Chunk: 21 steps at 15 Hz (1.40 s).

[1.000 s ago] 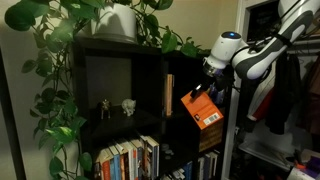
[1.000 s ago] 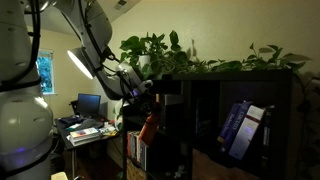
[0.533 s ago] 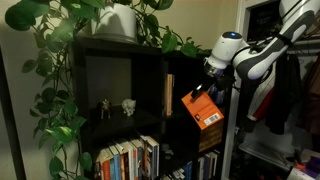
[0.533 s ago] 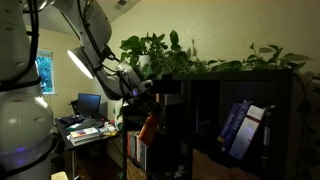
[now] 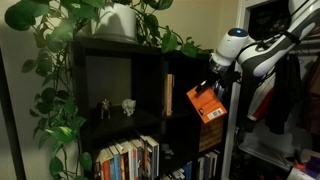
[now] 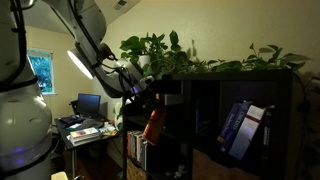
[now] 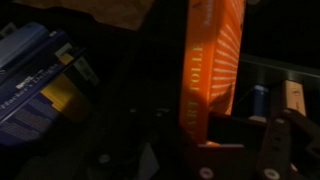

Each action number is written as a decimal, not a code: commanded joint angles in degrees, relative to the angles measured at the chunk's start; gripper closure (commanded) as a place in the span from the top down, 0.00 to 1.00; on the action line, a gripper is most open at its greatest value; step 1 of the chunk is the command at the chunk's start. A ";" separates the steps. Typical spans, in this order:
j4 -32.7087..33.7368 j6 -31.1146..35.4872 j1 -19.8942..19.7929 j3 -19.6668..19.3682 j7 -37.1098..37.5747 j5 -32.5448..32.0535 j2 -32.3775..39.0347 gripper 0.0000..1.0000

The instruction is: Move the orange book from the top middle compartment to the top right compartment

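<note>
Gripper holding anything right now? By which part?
Yes. The gripper is shut on the orange book, gripping it at its upper edge; the book hangs tilted below it.

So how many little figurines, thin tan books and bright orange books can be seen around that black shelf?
Small figurines, one dark and one pale: 2
Thin tan upright book: 1
Thin bright-orange paperback book: 1
Total: 4

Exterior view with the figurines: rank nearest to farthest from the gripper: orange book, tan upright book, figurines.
1. orange book, held in the gripper.
2. tan upright book, in the top middle compartment.
3. figurines, in the wide cubby beyond.
</note>
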 commanded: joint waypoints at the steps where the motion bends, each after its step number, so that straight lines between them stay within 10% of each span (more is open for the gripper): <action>1: -5.75 -1.24 -3.87 -0.80 7.75 -5.93 -11.24 0.03; 12: -8.86 -3.46 -18.90 -2.51 30.10 -21.59 -18.64 0.03; 21: 0.33 -4.74 -18.36 -0.82 61.02 -42.06 -4.84 0.04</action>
